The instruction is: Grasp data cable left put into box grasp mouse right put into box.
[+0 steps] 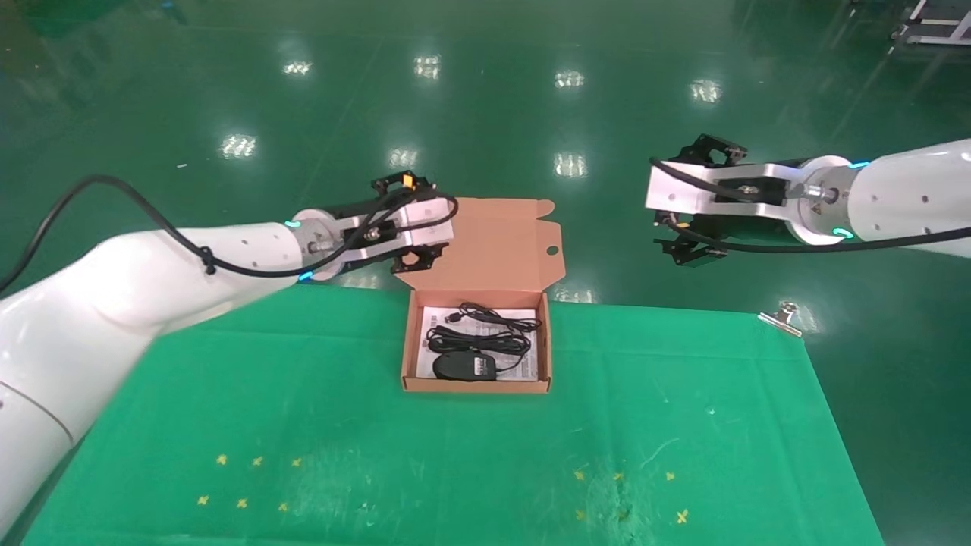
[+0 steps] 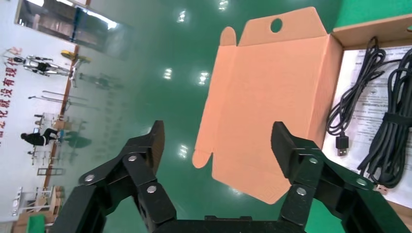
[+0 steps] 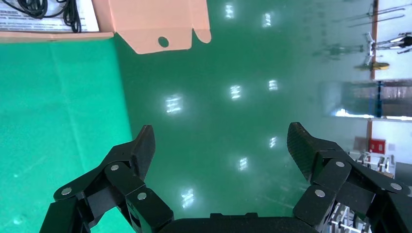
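Box (image 1: 476,385): shallow salmon-pink cardboard mailer at the far middle of the green cloth-covered table (image 1: 683,425), flap lid standing open behind it, a small round hole near the lid's edge.
Mouse (image 1: 463,366): small black oval with a white label patch, lying inside the box at its near end on the white printed sheet (image 1: 531,364).
Data cable (image 1: 476,343): thin black bundle inside the box, just behind the mouse.
Left gripper (image 1: 410,220): held above the floor just left of the open lid, fingers spread wide, holding nothing.
Right gripper (image 1: 694,205): well right of the box, beyond the table's far edge, fingers also apart and empty.
Head view only: the mouse, and a metal binder clip (image 1: 781,317) on the table's far right corner.
Left wrist view: a USB plug (image 2: 342,144) and a strap around the bundle.
Right wrist view: the box corner, lid and part of the black cables.
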Controlling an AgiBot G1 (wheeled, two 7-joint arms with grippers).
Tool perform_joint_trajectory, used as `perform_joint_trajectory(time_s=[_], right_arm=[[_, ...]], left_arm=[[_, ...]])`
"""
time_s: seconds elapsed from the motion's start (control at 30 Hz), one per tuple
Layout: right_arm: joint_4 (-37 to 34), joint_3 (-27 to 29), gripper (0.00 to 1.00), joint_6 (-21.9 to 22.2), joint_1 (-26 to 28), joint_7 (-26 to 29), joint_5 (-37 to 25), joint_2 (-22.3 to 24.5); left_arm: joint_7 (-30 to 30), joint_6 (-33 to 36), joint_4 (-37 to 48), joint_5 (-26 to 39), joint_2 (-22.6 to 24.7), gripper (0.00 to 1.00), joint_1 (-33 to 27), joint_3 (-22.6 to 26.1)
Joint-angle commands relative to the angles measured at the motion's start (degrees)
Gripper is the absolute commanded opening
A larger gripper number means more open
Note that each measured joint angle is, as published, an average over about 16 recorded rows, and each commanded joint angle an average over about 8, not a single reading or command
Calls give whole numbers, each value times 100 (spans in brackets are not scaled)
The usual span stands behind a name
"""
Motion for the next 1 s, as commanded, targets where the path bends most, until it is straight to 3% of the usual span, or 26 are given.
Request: perform_joint_trajectory(time_s=[0.03, 0.2, 1.0], right_arm=[[6, -65, 100, -108, 97, -48, -108, -19], [70, 165, 100, -368, -64, -125, 161, 39], [554, 2207, 100, -1983, -1729, -639, 2689, 631]], left_arm=[[-1, -35, 66, 10, 10, 100, -63, -4], [-124, 238, -101, -236, -181, 100, 53, -190], [-1073, 2428, -1633, -2094, -1673, 100, 1183, -1564]])
